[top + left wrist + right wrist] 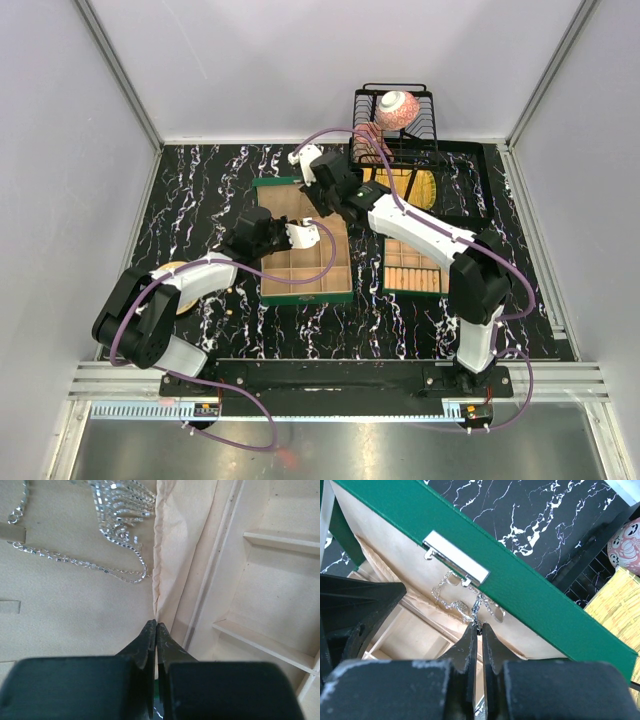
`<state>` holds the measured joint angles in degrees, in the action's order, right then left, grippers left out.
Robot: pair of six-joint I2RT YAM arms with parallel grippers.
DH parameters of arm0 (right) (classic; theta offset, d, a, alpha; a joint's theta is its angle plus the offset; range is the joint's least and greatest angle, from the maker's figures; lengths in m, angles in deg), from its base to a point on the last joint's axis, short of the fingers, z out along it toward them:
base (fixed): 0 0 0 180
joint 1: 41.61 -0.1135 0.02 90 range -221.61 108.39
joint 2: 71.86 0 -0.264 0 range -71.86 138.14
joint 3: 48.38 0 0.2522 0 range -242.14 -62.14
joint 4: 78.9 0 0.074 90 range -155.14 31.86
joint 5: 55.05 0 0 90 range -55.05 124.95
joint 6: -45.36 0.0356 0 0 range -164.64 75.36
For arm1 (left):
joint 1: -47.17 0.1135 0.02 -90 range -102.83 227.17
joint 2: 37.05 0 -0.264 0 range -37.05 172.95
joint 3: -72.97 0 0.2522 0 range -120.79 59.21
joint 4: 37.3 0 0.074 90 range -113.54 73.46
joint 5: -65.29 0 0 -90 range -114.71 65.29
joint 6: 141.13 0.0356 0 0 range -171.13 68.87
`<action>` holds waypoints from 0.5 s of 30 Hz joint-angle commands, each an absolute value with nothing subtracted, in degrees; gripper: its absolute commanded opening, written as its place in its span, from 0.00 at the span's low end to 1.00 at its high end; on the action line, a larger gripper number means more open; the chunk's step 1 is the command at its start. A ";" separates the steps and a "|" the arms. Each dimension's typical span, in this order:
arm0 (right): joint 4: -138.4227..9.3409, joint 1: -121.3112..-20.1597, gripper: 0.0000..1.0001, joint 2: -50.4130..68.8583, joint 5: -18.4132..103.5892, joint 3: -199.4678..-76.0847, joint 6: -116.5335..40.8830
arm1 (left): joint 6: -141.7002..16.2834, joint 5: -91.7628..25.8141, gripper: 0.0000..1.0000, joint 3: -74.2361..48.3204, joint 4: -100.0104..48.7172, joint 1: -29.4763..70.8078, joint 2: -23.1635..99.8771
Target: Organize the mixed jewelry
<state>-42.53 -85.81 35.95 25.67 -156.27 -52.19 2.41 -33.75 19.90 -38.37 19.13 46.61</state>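
No text, label, brand or number legible in any view; the metal clasp plate on the green box lid shows plain, and fine tick marks on the pale strip nearside of that box are too small to read.

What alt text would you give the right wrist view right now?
The right hand is closed on a silver chain rising from a tangle on the beige lining of a green box, near its silver clasp. A black marbled table shows beyond.
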 commanded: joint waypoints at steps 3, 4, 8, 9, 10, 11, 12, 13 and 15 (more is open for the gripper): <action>-47.64 -87.05 0.00 35.72 23.44 -153.56 -53.43 | 2.13 -36.40 0.00 17.64 -38.84 18.51 44.34; -48.17 -87.05 0.00 35.55 23.35 -153.20 -53.43 | 2.13 -36.40 0.00 17.73 -38.84 18.51 44.34; -48.87 -87.14 0.00 35.28 22.91 -151.71 -53.69 | 2.13 -36.40 0.00 17.29 -38.84 18.60 44.34; -48.88 -87.14 0.00 35.19 22.82 -151.27 -53.78 | 2.13 -36.40 0.00 17.20 -38.75 18.60 44.34; -49.05 -87.14 0.00 35.19 22.64 -151.18 -53.87 | 2.05 -36.40 0.00 17.03 -38.75 18.51 44.34; -49.14 -87.14 0.01 35.02 22.47 -150.91 -53.87 | 2.05 -36.40 0.00 16.94 -38.66 18.60 44.34; -49.31 -87.14 0.01 34.93 22.29 -150.48 -53.96 | 2.13 -36.40 0.00 16.85 -38.66 18.60 44.34; -49.66 -87.14 0.02 34.84 21.94 -150.30 -54.13 | 1.96 -36.40 0.00 16.76 -38.66 18.60 44.34; -49.84 -87.14 0.03 34.75 21.59 -150.03 -54.05 | 1.96 -36.49 0.00 16.67 -38.66 18.60 44.42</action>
